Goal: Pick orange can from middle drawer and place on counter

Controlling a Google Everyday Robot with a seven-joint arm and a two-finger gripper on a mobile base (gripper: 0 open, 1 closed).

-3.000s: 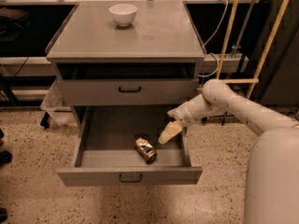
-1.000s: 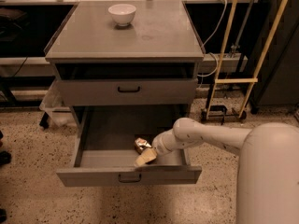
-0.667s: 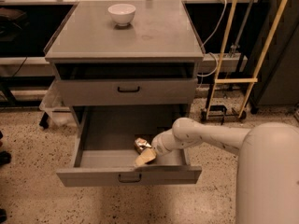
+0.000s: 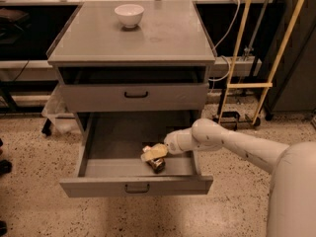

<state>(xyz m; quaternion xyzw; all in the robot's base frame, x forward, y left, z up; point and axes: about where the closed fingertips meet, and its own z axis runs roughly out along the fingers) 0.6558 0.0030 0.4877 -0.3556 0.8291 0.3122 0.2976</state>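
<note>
The orange can (image 4: pixel 157 165) lies on its side in the open middle drawer (image 4: pixel 113 169), near the drawer's front and right of centre. Only its dark lower part and a bit of its upper end show. My gripper (image 4: pixel 153 153) reaches in from the right and sits directly over the can, touching or just above it and covering most of its top. The counter (image 4: pixel 163 36) is the grey cabinet top above.
A white bowl (image 4: pixel 129 14) stands at the back of the counter. The taller-fronted drawer (image 4: pixel 133 96) above is closed. A yellow ladder frame (image 4: pixel 247 85) and cables stand to the right of the cabinet. A clear bin (image 4: pixel 57 113) sits on the floor at the left.
Three seconds ago my gripper was at the drawer's right side, apart from the can. It has since moved left and down onto the can. In the last second it has moved back a little and turned.
</note>
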